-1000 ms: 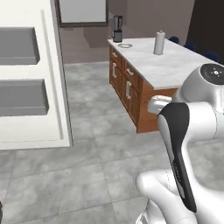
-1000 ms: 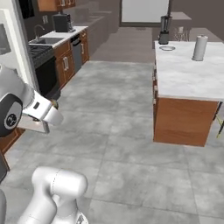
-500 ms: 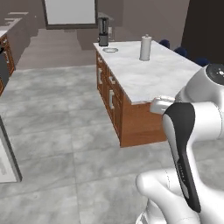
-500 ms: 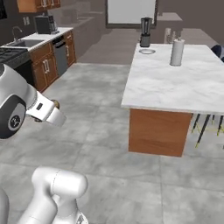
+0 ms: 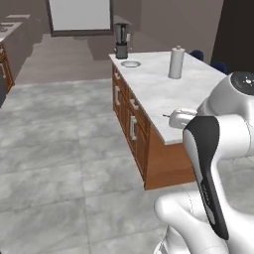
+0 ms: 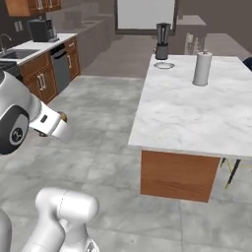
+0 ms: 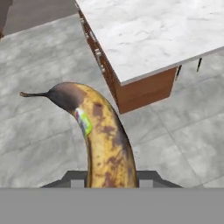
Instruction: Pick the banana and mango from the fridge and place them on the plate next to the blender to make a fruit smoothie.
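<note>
Clamping the curved, brown-spotted yellow banana between closed fingers, the gripper hangs over grey stone floor, a marble-topped wooden island ahead.

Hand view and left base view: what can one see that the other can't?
The hand view has the banana up close, spotted brown, held between the fingers. The left base view has the blender, the plate beside it, and the paper-towel roll. Both have the marble island counter with its brown cabinet, and the grey tile floor.
</note>
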